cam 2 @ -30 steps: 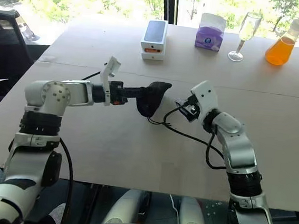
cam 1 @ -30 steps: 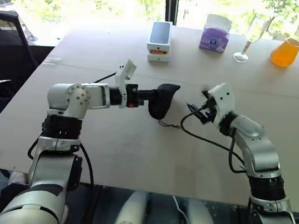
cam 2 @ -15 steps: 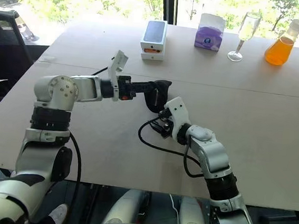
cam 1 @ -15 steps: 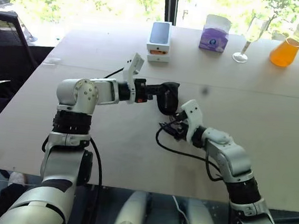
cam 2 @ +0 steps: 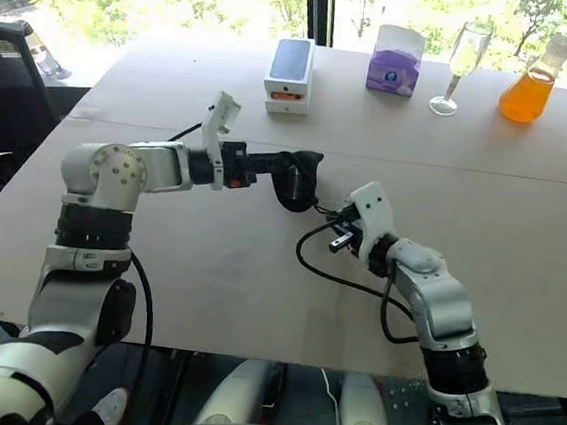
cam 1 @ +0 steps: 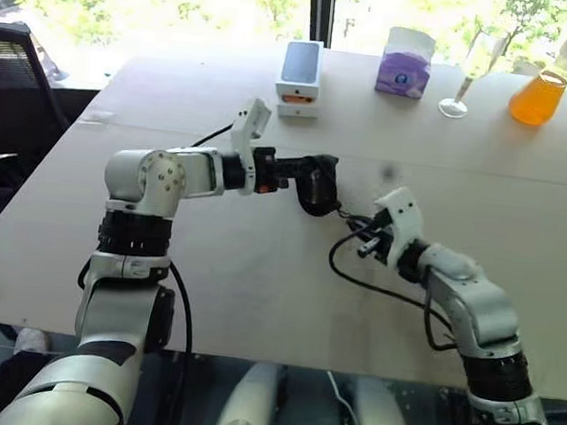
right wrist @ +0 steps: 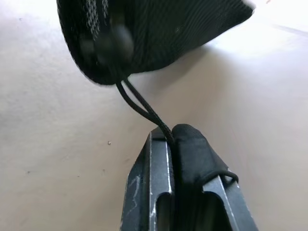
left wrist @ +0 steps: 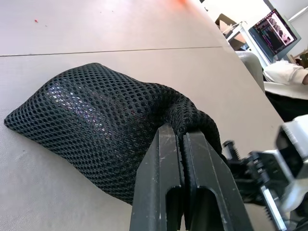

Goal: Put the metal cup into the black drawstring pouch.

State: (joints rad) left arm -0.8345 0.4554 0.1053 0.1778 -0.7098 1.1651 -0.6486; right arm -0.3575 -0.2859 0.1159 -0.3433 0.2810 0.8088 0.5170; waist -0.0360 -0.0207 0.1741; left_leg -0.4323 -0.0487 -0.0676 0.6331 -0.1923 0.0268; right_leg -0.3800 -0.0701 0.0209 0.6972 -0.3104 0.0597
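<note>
I have the left claw [left wrist: 183,139] pinching the black drawstring pouch [left wrist: 96,130] above the worktop [cam 1: 256,290], right claw [right wrist: 168,139] clamped on its cord [right wrist: 139,108]; I'd pull gently, straight away

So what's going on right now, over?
Left gripper shut on pouch. Right gripper shut on cord. Nothing in the way.

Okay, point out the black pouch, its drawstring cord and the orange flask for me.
black drawstring pouch [left wrist: 96,130], left wrist view, on its mesh side.
drawstring cord [right wrist: 139,107], right wrist view, on the stretch between pouch and right gripper.
flask with orange liquid [cam 1: 537,99], left eye view, on its orange body.
</note>
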